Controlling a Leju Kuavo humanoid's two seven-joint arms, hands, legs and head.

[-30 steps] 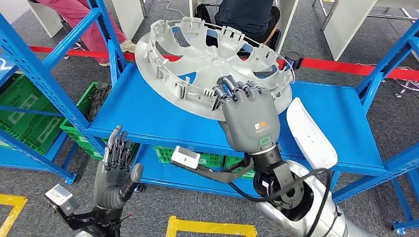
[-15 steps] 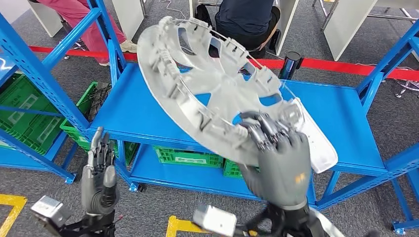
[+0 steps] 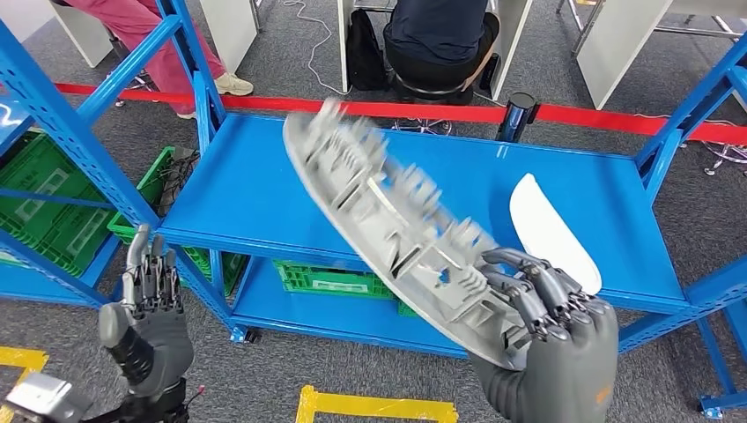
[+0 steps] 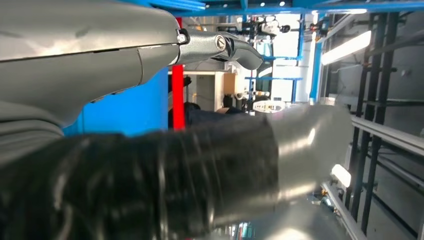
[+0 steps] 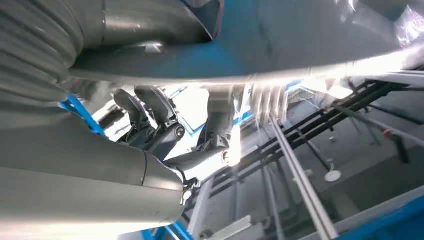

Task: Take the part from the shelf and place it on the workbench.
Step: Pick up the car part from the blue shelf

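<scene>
Left robot hand [image 3: 148, 322] hanging low beside the shelf [image 3: 264, 189], fingers straight and apart, holding nothing, now a little further left than a second ago. Wheel cover [image 3: 396, 238] now lifting off the shelf, tipping from near-flat to steeply on edge, motion-blurred. Right robot hand [image 3: 551, 339] gripping its lower rim, pulling back. White part [image 3: 551, 231] lying on the shelf. Carry to bench pending

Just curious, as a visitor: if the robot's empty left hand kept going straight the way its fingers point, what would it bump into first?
Probably the blue shelf frame: the left hand points up toward it, though depth is unclear.
</scene>
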